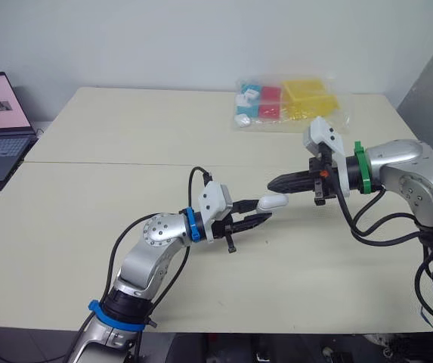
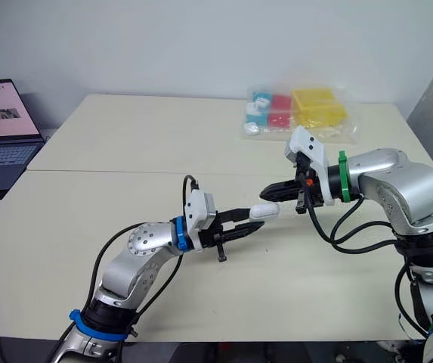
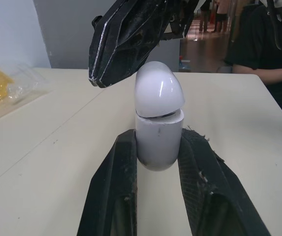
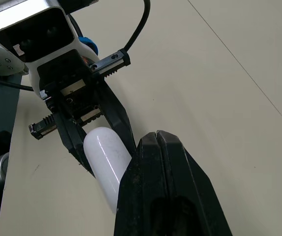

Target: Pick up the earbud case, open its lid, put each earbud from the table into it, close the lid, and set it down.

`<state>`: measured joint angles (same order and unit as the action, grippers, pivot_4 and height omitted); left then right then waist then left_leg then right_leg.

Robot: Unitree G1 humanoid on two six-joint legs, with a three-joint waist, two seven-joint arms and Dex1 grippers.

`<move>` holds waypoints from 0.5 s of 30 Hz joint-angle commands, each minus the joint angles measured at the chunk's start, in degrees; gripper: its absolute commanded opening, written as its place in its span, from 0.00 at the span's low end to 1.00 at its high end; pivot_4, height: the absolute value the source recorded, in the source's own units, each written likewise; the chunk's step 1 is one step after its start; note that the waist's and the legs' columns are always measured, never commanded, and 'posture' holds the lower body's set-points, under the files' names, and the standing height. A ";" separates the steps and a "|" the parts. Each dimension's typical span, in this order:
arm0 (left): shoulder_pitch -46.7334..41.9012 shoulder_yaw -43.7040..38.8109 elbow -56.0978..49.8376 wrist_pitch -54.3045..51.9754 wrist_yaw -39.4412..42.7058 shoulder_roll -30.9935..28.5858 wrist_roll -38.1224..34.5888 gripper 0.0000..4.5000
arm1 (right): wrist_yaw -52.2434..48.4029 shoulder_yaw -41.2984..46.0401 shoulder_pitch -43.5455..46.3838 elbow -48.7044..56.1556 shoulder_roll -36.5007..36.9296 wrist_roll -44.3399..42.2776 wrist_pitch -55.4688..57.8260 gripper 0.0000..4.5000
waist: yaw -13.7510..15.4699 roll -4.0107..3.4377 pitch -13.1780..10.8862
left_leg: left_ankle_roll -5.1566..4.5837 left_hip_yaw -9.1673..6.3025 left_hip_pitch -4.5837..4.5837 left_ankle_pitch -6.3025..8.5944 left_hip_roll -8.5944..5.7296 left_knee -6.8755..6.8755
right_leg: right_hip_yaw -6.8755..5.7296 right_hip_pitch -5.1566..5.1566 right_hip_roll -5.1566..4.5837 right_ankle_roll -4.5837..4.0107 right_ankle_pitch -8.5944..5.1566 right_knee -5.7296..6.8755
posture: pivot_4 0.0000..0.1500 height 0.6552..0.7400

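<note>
A silver metal left arm (image 1: 156,240) carries blue plastic rings (image 1: 192,224), a white boxy wrist housing (image 1: 214,201) and a looping black cable (image 1: 115,255). The silver right arm (image 1: 409,172) wears a green ring (image 1: 360,168). The left gripper (image 1: 264,210) and right gripper (image 1: 271,183) have tapered, faceted black fingers.

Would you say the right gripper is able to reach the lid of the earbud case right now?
Probably yes: the right gripper, shut, sits right at the lid of the earbud case, which sticks out past the left gripper.
</note>
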<state>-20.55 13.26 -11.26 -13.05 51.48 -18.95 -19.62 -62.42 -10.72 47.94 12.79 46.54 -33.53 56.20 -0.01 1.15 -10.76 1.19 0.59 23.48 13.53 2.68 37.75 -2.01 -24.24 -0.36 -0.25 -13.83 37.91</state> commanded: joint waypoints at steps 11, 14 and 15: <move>-1.49 -2.17 -2.53 -2.37 -2.05 1.14 -1.85 0.18 | -1.15 -0.03 -4.01 5.17 1.64 0.30 -2.36 0.00 | -0.01 0.00 0.00 | 0.00 0.00 0.00 0.00 0.00 0.04 | 0.00 0.01 0.00 0.00 0.00 0.02 | 1.00 0.95; -1.63 -2.37 -2.57 -3.39 -2.14 1.21 -2.13 0.18 | -0.40 0.68 -4.43 5.17 1.40 0.89 -2.85 0.00 | 0.00 0.00 0.00 | 0.00 0.00 0.00 0.00 0.00 0.05 | 0.00 0.01 0.00 0.01 0.00 0.03 | 1.00 0.95; -1.64 -2.37 -2.56 -3.86 -2.18 1.17 -2.22 0.18 | 0.59 1.19 -4.49 5.11 1.11 1.29 -2.92 0.00 | -0.01 0.00 0.00 | 0.00 0.00 0.00 0.00 0.00 0.05 | 0.00 0.01 0.00 0.01 0.00 0.03 | 1.00 0.95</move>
<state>-20.56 13.03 -10.87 -17.44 49.62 -18.52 -19.56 -62.71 -10.30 43.76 16.77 47.45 -32.74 53.54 -0.01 1.15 -10.76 1.19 0.58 23.48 13.53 2.68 37.80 -2.01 -24.23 -0.36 -0.25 -13.83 37.95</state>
